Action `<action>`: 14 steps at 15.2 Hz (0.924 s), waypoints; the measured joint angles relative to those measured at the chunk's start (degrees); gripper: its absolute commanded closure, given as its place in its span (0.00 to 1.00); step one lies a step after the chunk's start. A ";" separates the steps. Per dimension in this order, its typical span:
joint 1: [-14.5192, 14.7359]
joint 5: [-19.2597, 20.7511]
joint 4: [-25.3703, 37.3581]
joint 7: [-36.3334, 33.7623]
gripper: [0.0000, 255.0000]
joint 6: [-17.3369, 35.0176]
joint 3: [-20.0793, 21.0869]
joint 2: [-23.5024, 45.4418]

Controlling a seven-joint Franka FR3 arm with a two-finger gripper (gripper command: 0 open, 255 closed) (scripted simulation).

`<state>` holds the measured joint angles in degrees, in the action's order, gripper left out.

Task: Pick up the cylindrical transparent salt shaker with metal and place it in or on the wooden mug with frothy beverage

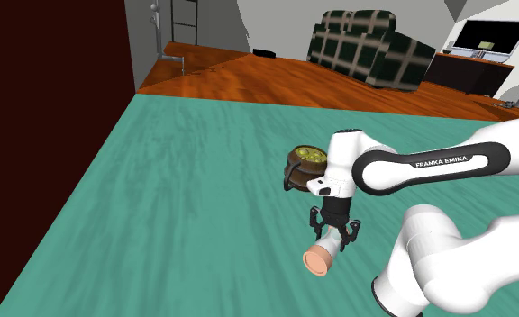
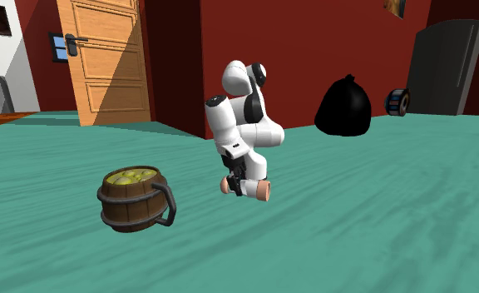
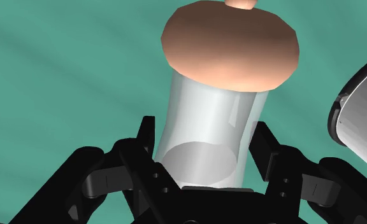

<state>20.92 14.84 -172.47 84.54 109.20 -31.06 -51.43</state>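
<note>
The salt shaker [image 3: 211,124] is a clear cylinder with a pinkish-copper cap [image 1: 319,260]. It lies on its side between my fingers [image 3: 146,137], which clasp its body from both sides. My gripper [image 1: 334,236] points down and is shut on the shaker just over the teal surface; I cannot tell whether the shaker still touches it. In the second exterior view the shaker [image 2: 248,188] is level under the gripper [image 2: 243,181]. The barrel-shaped wooden mug [image 1: 305,162] with yellow-green froth stands upright just beyond the gripper. In the second exterior view the mug [image 2: 135,200] is to the gripper's left.
A wide teal surface [image 1: 177,198] spreads all around. A dark checked sofa [image 1: 361,49] and a TV [image 1: 492,38] stand far off. A black bag [image 2: 343,106] and a wooden door [image 2: 105,58] are behind the arm. A white arm link [image 3: 362,121] shows beside the shaker.
</note>
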 measured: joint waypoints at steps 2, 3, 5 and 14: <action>-0.01 0.01 -0.01 0.00 1.00 0.00 0.00 -0.01; -0.02 0.01 -0.01 0.00 1.00 0.00 -0.01 -0.01; -0.01 0.01 -0.01 0.01 1.00 0.01 -0.01 0.00; 0.44 -2.20 3.59 -1.03 1.00 -7.31 2.63 -3.96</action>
<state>21.36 12.65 -168.88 83.51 101.89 -28.43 -55.39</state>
